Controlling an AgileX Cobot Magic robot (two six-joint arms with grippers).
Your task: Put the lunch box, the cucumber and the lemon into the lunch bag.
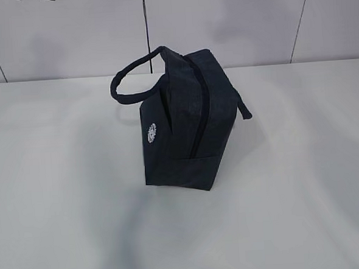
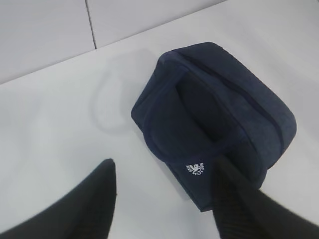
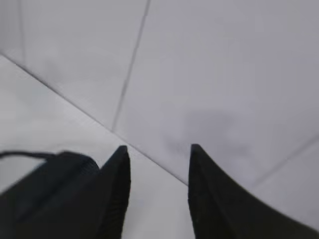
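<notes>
Inventory, L to R, all placed rel. to the bag.

1. My left gripper [image 2: 162, 199]: up above the bag's logo end, looking down on it. Fingers [image 2: 89, 199] spread apart, nothing between them but table and the bag's corner. No contact w/ the fabric that I can see.

2. Bag [image 1: 188, 125]: standing on the table [image 1: 57, 227], about mid-table. Zipper [image 1: 201, 106] runs over the top and down the near end; looks zipped shut, no gap showing. One handle [image 1: 130, 73] loops out to the bag's left, other just peeks out at its right. Logo [image 1: 151, 134] on the left-facing side.

3. My right gripper [image 3: 158, 194]: up beyond the bag, pointed mostly at the wall [image 3: 224, 74]; bag only a dark shape at lower left of my view. Fingers parted, empty gap.

Status: lunch box, cucumber, lemon — none visible anywhere outside the bag. Can't see inside. My read: items prob. already packed and bag closed, so task at or near its end; both hands free. Not confirmable from here.
</notes>
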